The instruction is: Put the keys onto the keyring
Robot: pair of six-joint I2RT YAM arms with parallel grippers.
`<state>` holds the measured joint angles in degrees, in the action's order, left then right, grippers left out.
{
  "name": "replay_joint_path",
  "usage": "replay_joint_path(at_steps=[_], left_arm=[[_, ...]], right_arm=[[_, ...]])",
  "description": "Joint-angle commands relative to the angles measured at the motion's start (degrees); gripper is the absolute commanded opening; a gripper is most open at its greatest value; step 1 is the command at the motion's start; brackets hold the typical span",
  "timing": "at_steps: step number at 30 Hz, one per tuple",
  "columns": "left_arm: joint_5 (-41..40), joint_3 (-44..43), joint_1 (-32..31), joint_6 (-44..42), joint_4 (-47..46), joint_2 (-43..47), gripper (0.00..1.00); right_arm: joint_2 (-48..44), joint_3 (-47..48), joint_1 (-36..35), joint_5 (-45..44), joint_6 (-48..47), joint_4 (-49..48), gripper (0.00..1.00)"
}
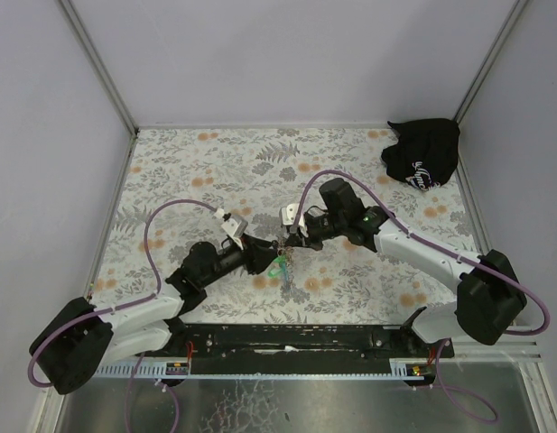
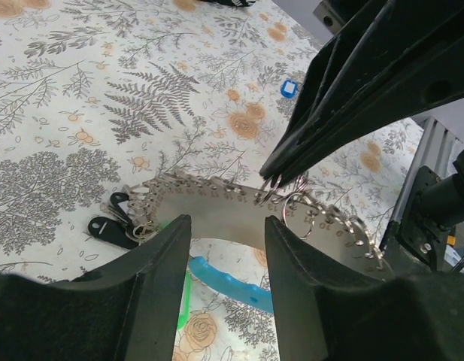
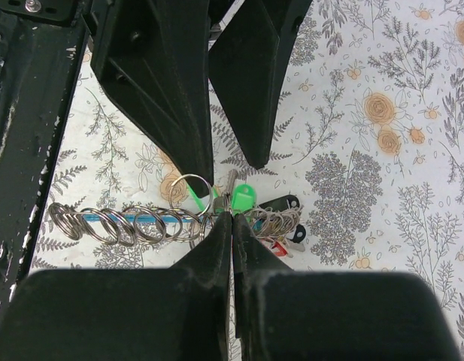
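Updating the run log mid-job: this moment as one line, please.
left gripper: open, at keyring chain | right gripper: shut, tips at a chain ring | blue key: on the keyring, just under the rings

Bright, even light, soft shadows; the left tool [image 2: 225,226] looms dark and slightly soft.

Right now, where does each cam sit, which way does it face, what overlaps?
Top external: above and behind the bases, facing down on the table; left arm and right arm show whole.
Left wrist: on the left arm, facing down along its open left tool at the keyring; own fingers fill the bottom.
Right wrist: on the right arm, facing down past its right tool, shut on the keyring; own fingers fill the bottom.
Shared: both wrist views show the keyring and the other arm's tool.
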<state>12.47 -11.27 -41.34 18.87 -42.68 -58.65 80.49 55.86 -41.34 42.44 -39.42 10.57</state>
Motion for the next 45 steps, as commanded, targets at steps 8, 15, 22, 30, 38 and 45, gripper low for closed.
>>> replay_joint_path(at_steps=[8,15,22,30,38,45], left_arm=[[0.5,-4.7,-2.9,2.0,-6.9,-3.3,0.44],[0.6,-6.1,-6.3,-0.2,-7.5,-6.4,0.44],[-2.3,1.7,-7.0,-4.2,-10.7,4.4,0.48],[-5.4,3.5,-4.1,-4.1,-7.6,7.5,0.47],[-2.1,3.3,-1.2,-4.4,-9.0,2.5,0.29],[2.1,4.3,0.0,-6.0,-13.4,0.6,0.29]], right_arm=[[-0.2,-1.0,-1.0,-1.0,2.0,-6.6,0.0],[0.2,-2.1,-1.4,-1.4,2.9,-8.6,0.0],[-1.2,-4.4,-1.4,-2.1,3.2,-10.1,0.0],[-2.0,-4.5,-1.2,-1.2,3.5,-10.4,0.0],[-2.9,-4.3,-1.1,-0.2,4.1,-10.3,0.0],[-2.8,-4.2,-0.6,1.0,5.1,-10.4,0.0]])
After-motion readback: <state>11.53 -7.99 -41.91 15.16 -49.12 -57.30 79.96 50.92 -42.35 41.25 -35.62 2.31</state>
